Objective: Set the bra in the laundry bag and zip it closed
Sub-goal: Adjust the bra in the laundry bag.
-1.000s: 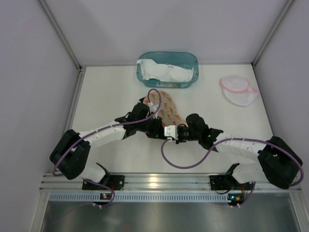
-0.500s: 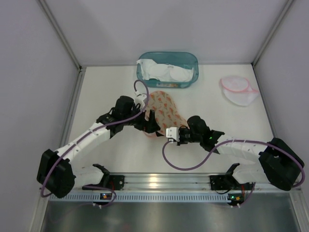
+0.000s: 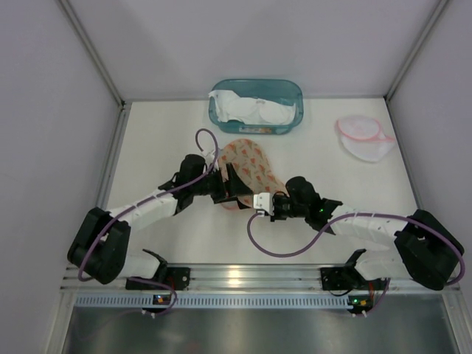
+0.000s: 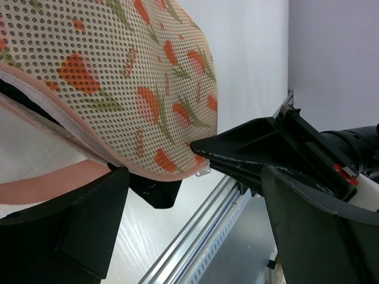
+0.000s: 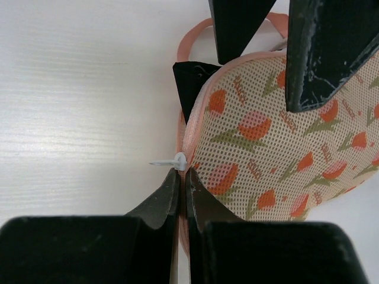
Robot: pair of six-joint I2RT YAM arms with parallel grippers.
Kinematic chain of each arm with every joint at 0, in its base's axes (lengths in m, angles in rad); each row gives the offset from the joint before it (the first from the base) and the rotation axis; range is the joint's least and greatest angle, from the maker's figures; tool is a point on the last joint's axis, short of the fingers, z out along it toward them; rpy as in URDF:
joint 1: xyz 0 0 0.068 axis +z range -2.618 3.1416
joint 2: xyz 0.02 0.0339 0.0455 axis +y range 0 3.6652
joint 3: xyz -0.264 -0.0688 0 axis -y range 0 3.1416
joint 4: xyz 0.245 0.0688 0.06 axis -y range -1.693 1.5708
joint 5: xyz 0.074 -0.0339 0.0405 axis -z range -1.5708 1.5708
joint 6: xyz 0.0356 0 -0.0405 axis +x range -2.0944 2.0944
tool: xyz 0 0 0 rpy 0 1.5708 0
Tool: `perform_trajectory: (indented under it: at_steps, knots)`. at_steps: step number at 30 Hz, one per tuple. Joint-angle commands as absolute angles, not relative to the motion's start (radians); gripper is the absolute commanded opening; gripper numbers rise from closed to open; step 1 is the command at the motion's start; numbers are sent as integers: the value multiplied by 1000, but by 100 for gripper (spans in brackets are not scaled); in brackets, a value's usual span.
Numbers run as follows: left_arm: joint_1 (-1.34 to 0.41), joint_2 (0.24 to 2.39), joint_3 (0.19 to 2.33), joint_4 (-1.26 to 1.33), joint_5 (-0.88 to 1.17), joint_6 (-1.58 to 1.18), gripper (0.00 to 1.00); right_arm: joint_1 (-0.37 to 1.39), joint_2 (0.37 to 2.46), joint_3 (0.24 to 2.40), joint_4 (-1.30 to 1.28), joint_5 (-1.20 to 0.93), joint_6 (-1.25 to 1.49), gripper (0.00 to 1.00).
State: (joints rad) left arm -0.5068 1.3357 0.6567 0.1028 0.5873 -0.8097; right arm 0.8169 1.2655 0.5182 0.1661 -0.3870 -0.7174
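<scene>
Pinching hard together, the right fingers [image 5: 169, 195] have the white zip pull [image 5: 179, 158] of the flowered mesh laundry bag [image 3: 251, 162] nipped between their tips, at the bag's near end. Just beyond, the left fingers [image 4: 77, 225] stand spread as wide as they go, holding nothing, one either side of the bag's near-left edge. The bag lies in the middle of the table [image 3: 162, 140], puffed up. I'd guess the bra is already inside, though I can't see it through the mesh, and the zip looks to be mid-run, with pink edging gaping on the left. A second ago the left fingers were nearly closed and down beside the right ones; now they have let go and swung round the bag's left side. Farther back, white garments [image 3: 254, 109] fill a teal basket [image 3: 254, 83].
</scene>
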Motion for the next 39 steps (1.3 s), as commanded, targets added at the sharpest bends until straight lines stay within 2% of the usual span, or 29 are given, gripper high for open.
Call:
perform_trajectory:
  at_steps: [1,15,26,34,39]
  knots:
    - [-518,1371,637,302,607,-937,98,830,1275,560,229,-420,-703,0]
    - [-587,1486,638,417,534,-1117,98,831,1289,566,249,-425,-670,0]
    - [-565,1286,577,137,511,-1057,98,831,1262,543,244,-403,-664,0]
    - [-557,1279,577,123,496,-1069,98,833,1250,546,241,-400,-657,0]
    - [-558,1319,575,231,502,-1104,98,831,1250,538,244,-420,-657,0]
